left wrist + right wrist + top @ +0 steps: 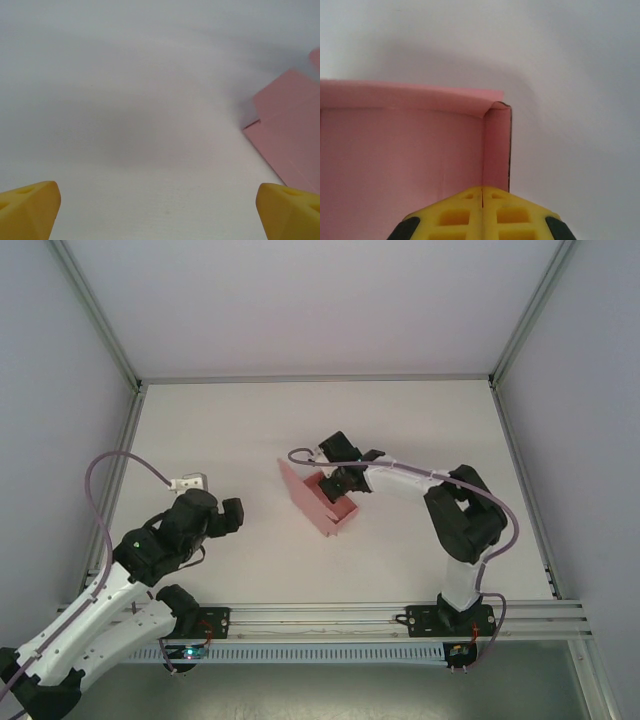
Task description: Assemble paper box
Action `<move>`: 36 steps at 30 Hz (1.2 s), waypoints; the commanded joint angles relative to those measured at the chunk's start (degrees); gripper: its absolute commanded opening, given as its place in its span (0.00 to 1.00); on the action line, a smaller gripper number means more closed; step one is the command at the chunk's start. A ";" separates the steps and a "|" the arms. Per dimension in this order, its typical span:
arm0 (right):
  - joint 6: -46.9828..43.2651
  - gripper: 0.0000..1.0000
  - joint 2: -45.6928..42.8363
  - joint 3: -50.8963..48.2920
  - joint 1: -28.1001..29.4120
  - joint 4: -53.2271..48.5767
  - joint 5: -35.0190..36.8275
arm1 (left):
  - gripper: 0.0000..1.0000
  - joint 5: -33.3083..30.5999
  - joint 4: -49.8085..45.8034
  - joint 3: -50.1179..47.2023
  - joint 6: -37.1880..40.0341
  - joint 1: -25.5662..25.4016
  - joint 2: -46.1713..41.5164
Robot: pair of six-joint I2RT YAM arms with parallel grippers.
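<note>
The paper box (325,502) is pink card, partly folded, standing at the middle of the white table (220,420) with one flap raised at its left. My right gripper (343,483) reaches in from the right over the box's far wall. In the right wrist view its yellow fingertips (483,192) are pressed together, pinching the box (400,160) where its right side wall meets the floor. My left gripper (215,502) hovers left of the box, apart from it. Its jaws (160,215) stand wide open over bare table, with the box (290,135) at the right edge.
Aluminium rails (400,612) run along the near edge and up both sides of the table. White enclosure walls (320,300) close in the back and sides. Bare tabletop lies between the left gripper and the box.
</note>
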 commanded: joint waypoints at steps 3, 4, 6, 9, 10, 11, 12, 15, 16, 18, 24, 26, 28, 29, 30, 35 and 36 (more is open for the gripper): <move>23.40 0.00 -3.45 -4.47 2.14 -1.91 8.23 | 1.00 -0.15 3.79 -0.81 0.57 0.21 0.35; 26.08 0.00 -4.46 -5.83 2.25 -1.88 8.51 | 1.00 -0.09 4.48 -1.05 0.61 0.14 0.42; 31.54 0.00 -7.64 -8.69 3.59 -1.63 12.05 | 1.00 0.49 5.82 -1.43 1.02 0.17 0.65; 37.69 0.00 -12.51 -11.72 7.23 -0.61 17.91 | 1.00 1.03 6.94 -1.34 1.75 0.10 1.66; 39.61 0.02 -13.79 -12.58 8.15 -0.10 18.59 | 1.00 1.24 7.11 -1.18 1.84 0.18 1.96; 41.32 0.03 -14.98 -13.36 8.95 0.51 18.49 | 1.00 1.38 7.13 -1.00 1.81 0.14 2.32; 43.41 0.07 -15.95 -14.31 9.79 1.16 18.62 | 1.00 1.70 7.43 -0.99 1.92 0.19 2.69; 44.84 0.16 -17.60 -16.72 12.05 3.56 18.54 | 1.00 2.48 8.27 -1.34 2.05 0.14 3.21; 44.20 0.21 -17.98 -16.91 12.24 3.50 18.55 | 1.00 2.68 8.47 -1.48 1.96 0.14 3.27; 39.62 0.39 -18.72 -16.45 12.11 2.73 21.01 | 1.00 3.08 8.32 -1.57 1.96 0.14 3.20; 6.79 0.62 -16.72 -12.89 2.05 4.81 15.89 | 1.00 4.34 8.01 -2.34 2.10 0.14 1.61; -0.15 0.63 -14.31 -11.59 -2.74 5.20 3.19 | 1.00 4.47 8.31 -2.98 2.05 0.14 0.95; -3.96 0.60 -11.82 -10.00 -5.64 4.30 -7.08 | 1.00 4.25 8.28 -3.53 2.00 0.14 0.49; -4.84 0.61 -10.96 -9.69 -6.69 4.51 -11.14 | 1.00 4.04 8.28 -3.71 2.00 0.14 0.35; -6.05 0.61 -10.32 -9.40 -7.00 4.60 -13.67 | 1.00 3.89 8.12 -3.72 2.00 0.17 0.17; -6.08 0.60 -7.42 -7.52 -7.53 5.39 -13.31 | 1.00 3.88 7.81 -3.41 2.27 0.13 0.29; -5.85 0.58 -6.63 -7.07 -7.57 5.33 -13.84 | 1.00 3.89 7.88 -3.44 2.24 0.13 0.40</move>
